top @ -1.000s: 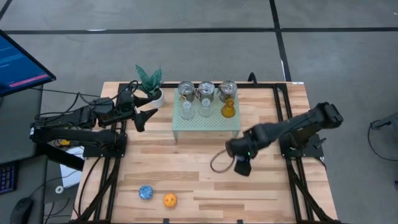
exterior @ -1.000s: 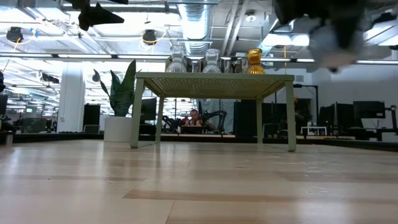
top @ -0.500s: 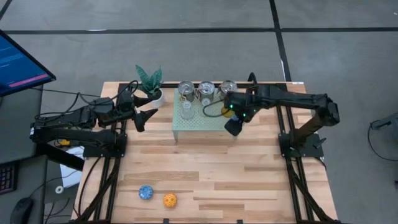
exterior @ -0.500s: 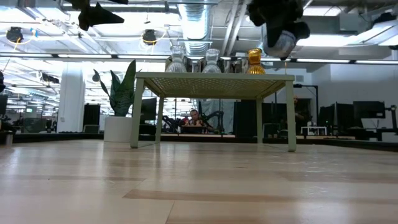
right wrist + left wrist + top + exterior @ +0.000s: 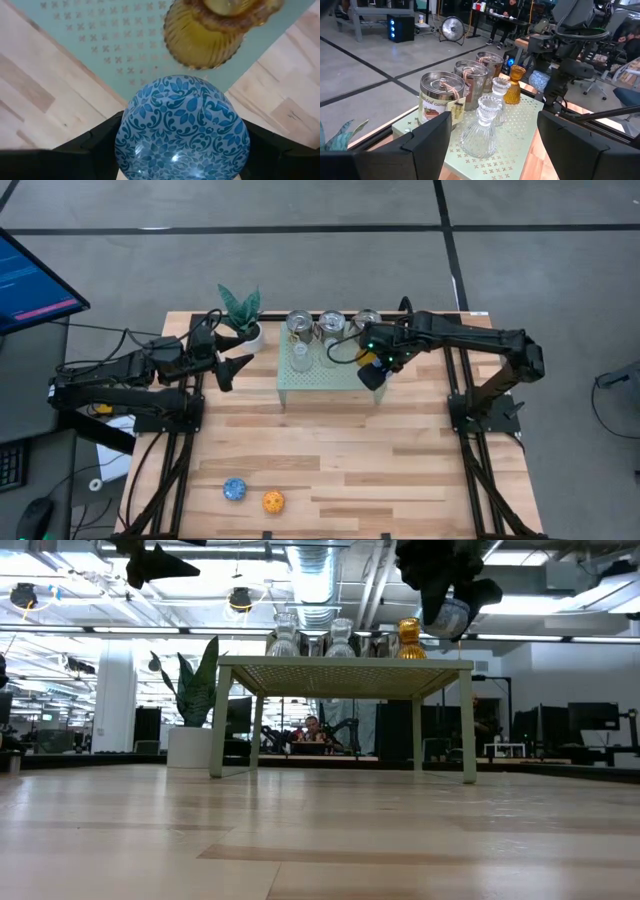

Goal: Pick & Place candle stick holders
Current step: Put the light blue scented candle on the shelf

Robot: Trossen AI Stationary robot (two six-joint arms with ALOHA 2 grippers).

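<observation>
My right gripper (image 5: 182, 147) is shut on a blue patterned candle stick holder (image 5: 182, 130) and hangs over the near right corner of the pale green stand (image 5: 310, 380), beside the amber holder (image 5: 215, 35). Three silver candle tins and two clear glass holders (image 5: 482, 127) stand on their bases on the stand. A second blue holder (image 5: 235, 489) and an orange one (image 5: 273, 501) lie on the table near its front edge. My left gripper (image 5: 238, 370) waits open left of the stand, touching nothing. My right gripper pinches the blue holder's round sides (image 5: 125, 145) between its two fingers, which come from above and point down. The holder (image 5: 452, 615) hangs below the fingers, lifted clear above the stand's top.
A green leafy plant in a white pot (image 5: 242, 320) stands at the far edge, left of the stand and close to my left gripper. Bare wood lies between the stand and the two holders at the front edge.
My right gripper has carried the blue holder up and toward the table's far edge, from over the bare wood right of centre to the stand's near right corner, rolling its wrist on the way. It has barely moved in the last half second.
</observation>
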